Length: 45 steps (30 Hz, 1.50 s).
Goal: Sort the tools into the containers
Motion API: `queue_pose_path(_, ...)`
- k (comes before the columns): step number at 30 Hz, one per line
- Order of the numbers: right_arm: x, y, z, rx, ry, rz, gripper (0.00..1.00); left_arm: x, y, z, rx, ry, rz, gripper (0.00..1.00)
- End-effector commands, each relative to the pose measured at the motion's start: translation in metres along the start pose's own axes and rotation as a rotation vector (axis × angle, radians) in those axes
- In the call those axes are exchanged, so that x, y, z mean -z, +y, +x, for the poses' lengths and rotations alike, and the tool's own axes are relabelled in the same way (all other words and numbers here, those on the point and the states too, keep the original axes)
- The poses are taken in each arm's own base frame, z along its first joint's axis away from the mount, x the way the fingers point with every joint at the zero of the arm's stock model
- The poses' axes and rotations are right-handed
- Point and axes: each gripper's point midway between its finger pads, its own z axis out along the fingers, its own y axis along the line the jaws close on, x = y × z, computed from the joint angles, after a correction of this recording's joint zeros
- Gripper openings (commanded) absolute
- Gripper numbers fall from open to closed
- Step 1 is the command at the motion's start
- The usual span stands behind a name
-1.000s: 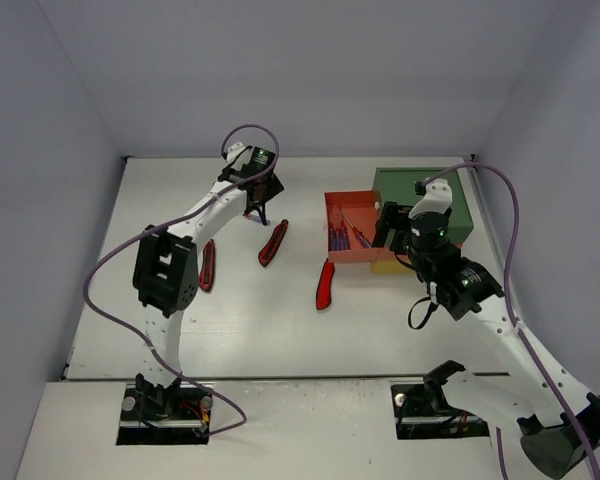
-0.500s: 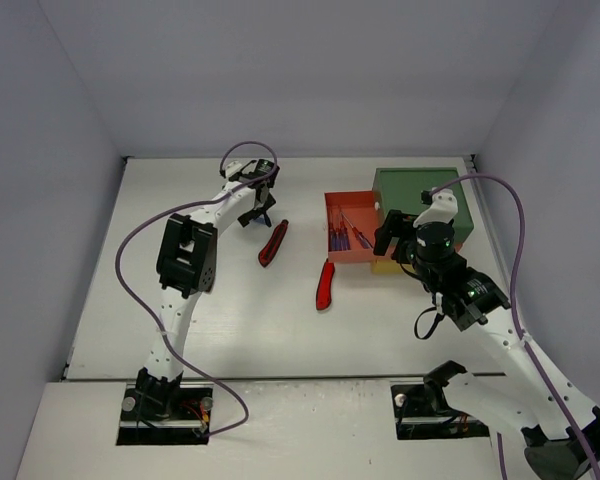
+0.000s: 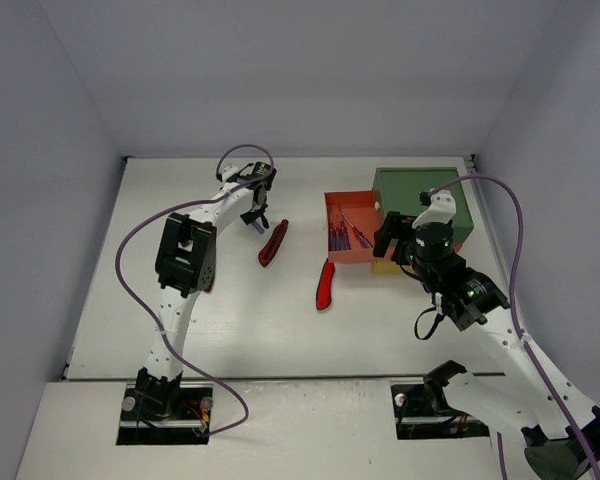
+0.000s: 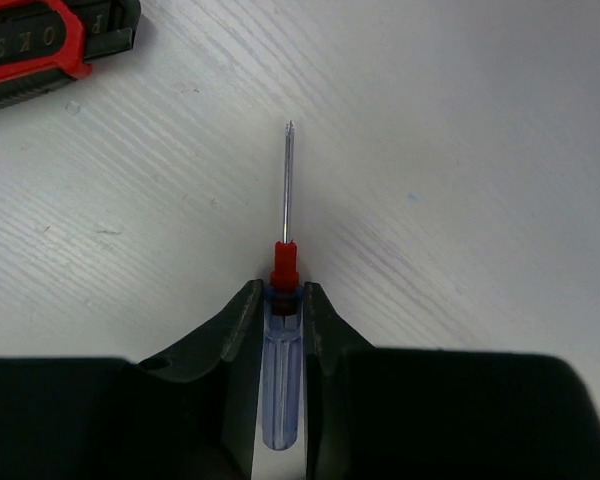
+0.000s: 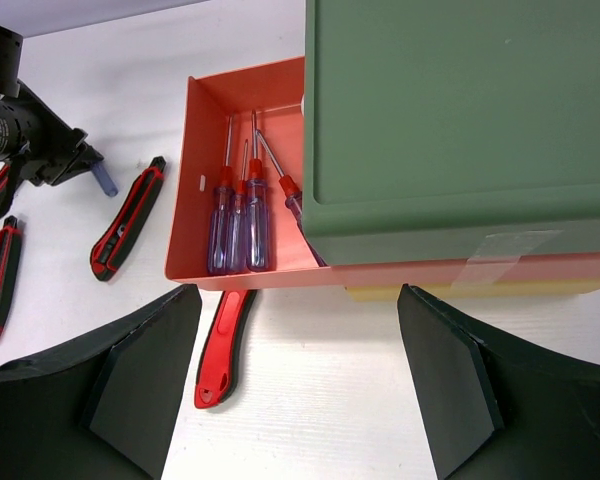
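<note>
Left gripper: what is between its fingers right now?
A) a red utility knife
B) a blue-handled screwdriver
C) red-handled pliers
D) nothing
B: in the left wrist view the left gripper is shut on the blue-handled screwdriver, its jaws pressed against both sides of the translucent handle just behind the red collar. The red utility knife lies apart on the table.

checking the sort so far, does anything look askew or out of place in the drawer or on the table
Nothing damaged or spilled. In the red-orange drawer, three screwdrivers lie parallel while a fourth slants away from them, its handle running under the green top layer. Loose on the table lie red utility knives.
</note>
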Motion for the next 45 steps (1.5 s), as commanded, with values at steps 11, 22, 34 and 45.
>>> queue_pose_path(11, 0.008, 0.000, -0.040, 0.051, -0.091, 0.020, 0.79, 0.154, -0.083, -0.050, -0.268, -0.055, 0.580, 0.00)
queue_pose_path(22, 0.015, -0.018, -0.097, 0.101, -0.195, 0.154, 0.90, 0.325, -0.148, 0.030, -0.332, 0.064, 1.184, 0.00)
queue_pose_path(34, -0.007, -0.069, -0.129, 0.033, -0.193, 0.273, 0.93, 0.320, -0.183, 0.086, -0.372, 0.150, 1.165, 0.33)
queue_pose_path(45, -0.051, -0.131, -0.154, -0.139, -0.128, 0.243, 0.92, 0.334, -0.151, 0.078, -0.540, 0.067, 1.152, 0.55)
